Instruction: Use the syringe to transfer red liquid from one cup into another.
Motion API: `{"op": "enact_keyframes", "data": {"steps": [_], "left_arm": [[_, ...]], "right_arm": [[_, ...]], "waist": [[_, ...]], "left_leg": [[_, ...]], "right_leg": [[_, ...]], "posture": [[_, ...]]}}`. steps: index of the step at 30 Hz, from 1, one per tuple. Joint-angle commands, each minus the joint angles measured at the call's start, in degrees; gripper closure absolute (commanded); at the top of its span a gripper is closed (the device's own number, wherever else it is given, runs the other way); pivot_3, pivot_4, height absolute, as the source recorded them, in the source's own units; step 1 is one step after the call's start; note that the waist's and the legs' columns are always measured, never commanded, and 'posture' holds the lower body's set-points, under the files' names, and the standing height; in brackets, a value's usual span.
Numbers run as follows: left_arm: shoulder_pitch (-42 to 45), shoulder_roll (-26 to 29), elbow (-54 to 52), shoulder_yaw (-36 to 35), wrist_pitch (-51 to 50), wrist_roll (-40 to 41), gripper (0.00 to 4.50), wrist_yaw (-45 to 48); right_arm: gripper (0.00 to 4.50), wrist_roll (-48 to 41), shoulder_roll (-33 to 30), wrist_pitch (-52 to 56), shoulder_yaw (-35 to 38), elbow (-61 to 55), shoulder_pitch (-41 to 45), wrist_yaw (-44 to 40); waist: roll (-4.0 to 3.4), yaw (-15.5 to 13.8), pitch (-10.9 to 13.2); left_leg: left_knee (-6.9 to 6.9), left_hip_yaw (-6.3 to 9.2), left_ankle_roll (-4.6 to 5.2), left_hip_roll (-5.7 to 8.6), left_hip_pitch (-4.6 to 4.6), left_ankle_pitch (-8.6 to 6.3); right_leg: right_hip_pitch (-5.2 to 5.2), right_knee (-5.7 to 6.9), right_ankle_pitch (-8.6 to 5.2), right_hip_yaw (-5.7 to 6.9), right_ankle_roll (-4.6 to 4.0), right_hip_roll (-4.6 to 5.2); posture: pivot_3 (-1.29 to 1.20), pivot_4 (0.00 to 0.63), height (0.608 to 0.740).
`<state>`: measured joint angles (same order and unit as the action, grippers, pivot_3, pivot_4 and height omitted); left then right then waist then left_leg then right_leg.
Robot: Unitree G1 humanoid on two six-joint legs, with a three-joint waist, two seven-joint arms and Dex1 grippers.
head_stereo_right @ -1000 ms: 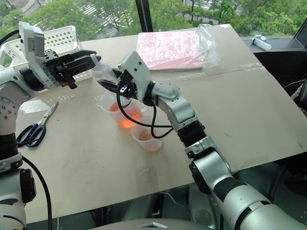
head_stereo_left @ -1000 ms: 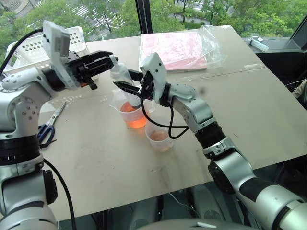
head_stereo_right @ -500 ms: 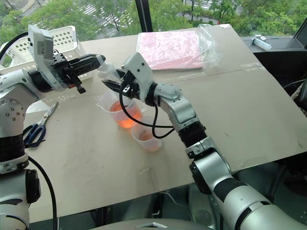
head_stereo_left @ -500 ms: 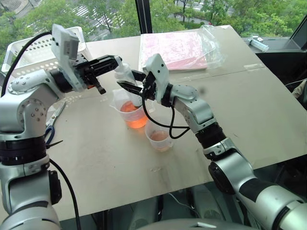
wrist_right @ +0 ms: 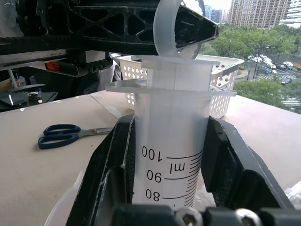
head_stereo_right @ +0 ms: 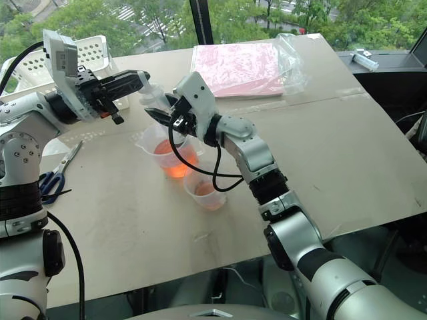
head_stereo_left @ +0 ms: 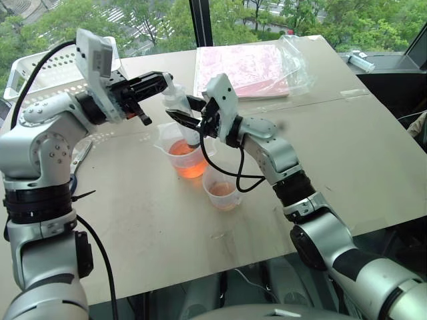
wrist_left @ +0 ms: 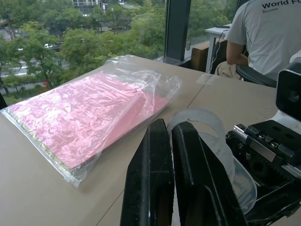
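Small cup (head_stereo_left: pixel 222 190) sits nearest; behind it, syringe (wrist_right: pixel 171 141) is held upright by its barrel in right gripper (head_stereo_left: pixel 190 123), tip in beaker (head_stereo_left: pixel 185 155). Left gripper (head_stereo_left: pixel 163 83) is clenched on plunger (wrist_left: pixel 207 136), best drawn straight upward

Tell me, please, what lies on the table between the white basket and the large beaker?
Blue-handled scissors, seen in the right wrist view lying on the table before the white basket.

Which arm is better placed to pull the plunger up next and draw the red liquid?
The left. Its gripper is shut on the syringe's plunger top, while the right gripper clamps the barrel over the larger beaker.
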<state>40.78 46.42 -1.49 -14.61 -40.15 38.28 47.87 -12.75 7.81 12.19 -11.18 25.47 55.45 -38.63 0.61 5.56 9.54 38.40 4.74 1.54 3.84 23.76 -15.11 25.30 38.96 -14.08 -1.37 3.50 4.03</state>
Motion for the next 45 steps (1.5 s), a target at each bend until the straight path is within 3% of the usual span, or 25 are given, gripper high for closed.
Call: {"op": "enact_keyframes", "data": {"steps": [1,22,25,29,35,45], "left_arm": [[4.02,0.38,0.8,-4.68,1.73,-0.27,4.48,-4.38],[2.81,0.92,-0.03,-5.23,-1.35,2.51,4.48,-2.34],[1.61,1.21,-1.99,-5.28,-2.35,3.39,3.54,-1.98],[-0.49,2.69,-3.31,-4.48,-2.41,2.22,1.89,-0.86],[-6.38,9.97,-4.27,-6.41,-1.95,3.54,1.89,8.16],[-5.81,11.59,-1.91,-6.91,-1.17,2.97,1.89,9.92]], "right_arm": [[3.03,-0.03,3.44,1.14,-4.09,-2.78,-1.31,-2.48],[3.03,0.16,4.04,2.45,-4.4,-4.2,-1.74,-2.45],[3.03,-0.12,4.12,2.38,-4.13,-4.27,-1.32,-2.29],[3.03,-0.72,4.18,2.04,-3.54,-4.2,-0.57,-1.97],[3.03,-2.6,4.44,1.8,-1.62,-4.79,1.38,-1.06],[3.03,-4.76,4.74,1.07,0.29,-5.52,3.51,0.75]], "waist": [[0.0,-0.02,0.0],[0.0,-0.01,0.0],[0.0,0.04,0.0],[0.0,0.15,0.0],[0.0,0.6,0.0],[0.0,-0.01,0.0]], "left_leg": [[0.0,0.0,0.0,0.0,0.0,0.0],[0.01,0.0,0.0,0.0,0.0,0.0],[0.01,0.0,0.0,0.0,0.0,0.0],[0.01,0.0,0.0,0.0,0.0,0.0],[-0.02,-0.01,0.0,-0.02,0.0,0.0],[0.01,0.01,0.0,-0.02,0.0,0.0]], "right_leg": [[0.0,0.0,0.0,0.0,0.0,0.0],[0.0,0.0,0.0,0.0,0.0,0.0],[0.0,0.0,0.0,0.0,0.0,0.0],[0.0,0.0,0.0,-0.01,0.0,0.0],[0.01,0.0,0.0,-0.03,0.0,0.0],[-0.01,-0.01,0.0,0.01,0.0,-0.01]], "posture": [[0.0,0.15,0.74],[0.0,0.15,0.74],[0.0,0.15,0.74],[0.0,0.15,0.74],[0.0,0.15,0.74],[0.0,0.15,0.74]]}}
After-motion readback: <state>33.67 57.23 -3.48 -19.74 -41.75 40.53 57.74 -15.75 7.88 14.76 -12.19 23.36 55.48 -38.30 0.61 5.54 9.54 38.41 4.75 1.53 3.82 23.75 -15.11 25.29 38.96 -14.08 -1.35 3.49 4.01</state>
